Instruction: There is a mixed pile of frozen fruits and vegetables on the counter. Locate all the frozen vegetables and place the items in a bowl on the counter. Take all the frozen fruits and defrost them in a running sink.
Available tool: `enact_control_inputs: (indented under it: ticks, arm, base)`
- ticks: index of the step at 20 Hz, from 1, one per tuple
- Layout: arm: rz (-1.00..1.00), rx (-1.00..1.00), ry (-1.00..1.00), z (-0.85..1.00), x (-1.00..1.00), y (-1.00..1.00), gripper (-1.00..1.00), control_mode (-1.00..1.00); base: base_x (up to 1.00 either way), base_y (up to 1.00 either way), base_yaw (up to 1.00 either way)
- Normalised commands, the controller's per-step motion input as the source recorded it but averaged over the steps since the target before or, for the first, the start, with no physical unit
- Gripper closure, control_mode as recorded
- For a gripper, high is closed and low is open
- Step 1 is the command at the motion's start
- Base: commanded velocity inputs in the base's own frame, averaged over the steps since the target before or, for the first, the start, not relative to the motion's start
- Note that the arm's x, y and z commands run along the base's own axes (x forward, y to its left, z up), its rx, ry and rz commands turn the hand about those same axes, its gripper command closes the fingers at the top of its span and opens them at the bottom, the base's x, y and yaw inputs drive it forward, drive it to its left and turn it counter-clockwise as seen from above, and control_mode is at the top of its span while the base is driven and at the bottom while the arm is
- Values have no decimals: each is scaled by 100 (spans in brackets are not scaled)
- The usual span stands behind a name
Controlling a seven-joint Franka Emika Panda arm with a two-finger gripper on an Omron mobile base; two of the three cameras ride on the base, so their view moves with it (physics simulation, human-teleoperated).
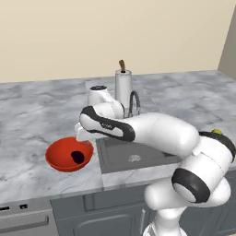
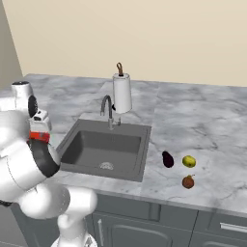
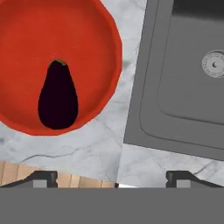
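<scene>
A dark purple eggplant [image 3: 57, 96], one of the frozen vegetables, lies inside the red bowl [image 3: 100, 26] on the marbled counter [image 3: 87, 144]. My gripper [image 3: 113, 179] hangs open above the bowl's edge nearest the sink [image 3: 183, 96], with nothing between its fingers. The left base view has the bowl [image 1: 57, 156] left of the sink [image 1: 124, 154] with the eggplant [image 1: 77, 157] in it. Right of the sink [image 2: 106, 144] lie another eggplant [image 2: 167, 159], a yellow-green fruit [image 2: 189, 161] and a brown fruit [image 2: 188, 182], the rest of the pile.
A curved chrome faucet [image 2: 108, 111] and a paper towel roll [image 2: 122, 92] stand behind the sink. The basin has a round drain [image 3: 214, 64]. My white arm stretches across the sink's left side. The counter's front edge runs just below the bowl.
</scene>
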Motion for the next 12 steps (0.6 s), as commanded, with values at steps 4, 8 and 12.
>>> enact_control_inputs:
  ticks: [4, 8, 12]
  arm:
    - [-2, 12, 0, 18, -11, -100, -100, -100]
    - [-11, -20, 0, 0, 0, -81, -100, -100]
    - [-14, -27, 0, 0, 0, -88, -100, -100]
  base:
    - [0, 0, 0]
    - [0, 0, 0]
    - [0, 0, 0]
